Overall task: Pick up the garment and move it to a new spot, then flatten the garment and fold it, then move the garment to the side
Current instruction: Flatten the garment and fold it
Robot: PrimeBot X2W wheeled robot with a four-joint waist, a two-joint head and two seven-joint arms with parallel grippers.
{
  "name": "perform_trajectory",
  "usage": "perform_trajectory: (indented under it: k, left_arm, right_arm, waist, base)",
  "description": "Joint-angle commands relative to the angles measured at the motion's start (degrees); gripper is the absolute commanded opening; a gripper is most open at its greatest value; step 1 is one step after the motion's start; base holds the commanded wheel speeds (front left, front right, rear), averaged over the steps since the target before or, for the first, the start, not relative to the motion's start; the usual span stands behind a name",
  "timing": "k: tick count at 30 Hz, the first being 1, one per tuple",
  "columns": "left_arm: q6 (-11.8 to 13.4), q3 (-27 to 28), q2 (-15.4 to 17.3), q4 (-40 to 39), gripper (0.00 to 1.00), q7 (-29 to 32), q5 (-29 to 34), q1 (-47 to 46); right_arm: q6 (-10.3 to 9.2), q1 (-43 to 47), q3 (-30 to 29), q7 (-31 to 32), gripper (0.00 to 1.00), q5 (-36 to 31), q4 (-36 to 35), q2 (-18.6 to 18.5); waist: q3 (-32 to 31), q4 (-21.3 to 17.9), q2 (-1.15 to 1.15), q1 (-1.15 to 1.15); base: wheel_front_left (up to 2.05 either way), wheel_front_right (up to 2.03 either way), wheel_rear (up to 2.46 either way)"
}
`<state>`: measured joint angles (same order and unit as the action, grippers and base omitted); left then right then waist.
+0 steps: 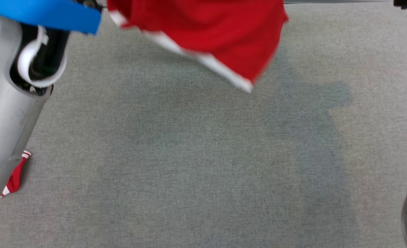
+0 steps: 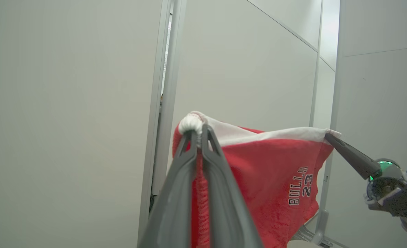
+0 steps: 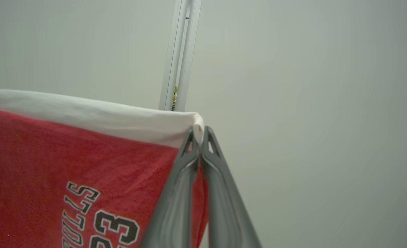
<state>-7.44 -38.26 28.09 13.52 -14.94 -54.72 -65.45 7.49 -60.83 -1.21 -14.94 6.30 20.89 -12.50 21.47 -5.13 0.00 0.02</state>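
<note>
Garment (image 1: 206,31): red cloth with a white edge band. It hung above the grey surface at the top of your head view, held up between your two arms, with its lower corner blurred.
Left fingers (image 2: 210,148): pressed together on a bunched white-and-red corner of the garment, which bulged just above their tips. Red cloth ran down the narrow gap between them.
Right fingers (image 3: 189,158): closed tight on the opposite corner of the white band. In your left wrist view they (image 2: 351,155) reached in from the right edge to that same corner.
White band (image 2: 275,135): drawn nearly taut from one grip to the other, forming the garment's top edge.
Lettering (image 2: 301,186): "BULLS 23" in dark outlined characters, turned sideways on the red face, nearer the right fingers.
Surface (image 1: 189,155): grey and felt-like, with a soft shadow right of centre, below the garment.
Left forearm (image 1: 0,131): silver, running down the left edge of your head view, with a blue band (image 1: 45,13) above it.
Striped cloth (image 1: 15,177): a red-and-white piece on the surface, partly hidden behind the left forearm. You could not tell what it was.
Wall panels (image 2: 69,103): pale, standing behind the garment in both wrist views.
</note>
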Motion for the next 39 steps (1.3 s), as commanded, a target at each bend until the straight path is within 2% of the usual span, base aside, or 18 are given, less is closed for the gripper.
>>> perform_trajectory:
  k: [1, 6, 11, 16, 24, 33, 39]
  left_arm:
    - [-0.04, 1.54, -0.74, -0.08, 0.00, -0.27, 0.52, -0.27]
    - [-0.04, 4.44, -2.26, -1.11, 0.00, -0.30, 2.24, 6.17]
    - [-0.04, 7.92, -4.28, -0.13, 0.00, -0.32, 2.52, 20.02]
    - [-0.04, 7.28, -8.45, 2.99, 0.00, -0.32, 2.05, 36.23]
    - [0.04, 8.55, -14.95, 6.02, 0.00, -0.34, 3.98, 54.33]
    - [0.05, 11.45, -17.25, 3.19, 0.00, -0.35, 6.98, 65.14]
    - [0.08, 11.72, -17.00, -0.23, 0.00, -0.35, 9.14, 67.82]
  right_arm:
    - [0.00, -1.01, -0.46, -0.25, 0.00, -0.85, -0.55, 0.87]
    - [0.00, 4.93, -1.05, -0.26, 0.00, -0.89, -3.86, 3.01]
    - [0.00, 17.34, -0.49, -0.29, 0.00, 1.48, -5.24, 3.55]
    - [-0.02, 31.72, -0.20, -0.31, 0.00, 4.21, -3.32, 4.43]
    - [-0.04, 49.36, -3.03, -0.33, 0.00, 5.87, -1.50, 6.75]
    - [-0.05, 59.51, -4.15, -0.34, 0.00, 5.86, -4.52, 6.86]
    - [-0.06, 60.22, -4.85, -0.35, 0.00, 4.87, -7.87, 5.76]
  waist:
    - [0.15, 0.01, 0.00, -0.02]
    - [-1.49, -0.95, 0.00, -0.02]
    - [-3.49, -0.83, 0.00, -0.02]
    - [-5.91, -0.08, 0.00, -0.02]
    - [-12.20, 1.27, 0.00, -0.02]
    - [-16.90, 1.83, 0.00, -0.02]
    - [-17.83, 2.51, 0.00, -0.02]
  base:
    - [0.00, 0.00, 0.00]
    - [0.00, 0.00, 0.00]
    - [0.00, 0.00, 0.00]
    - [0.00, 0.00, 0.00]
    - [0.00, 0.00, 0.00]
    - [0.00, 0.00, 0.00]
    - [0.00, 0.00, 0.00]
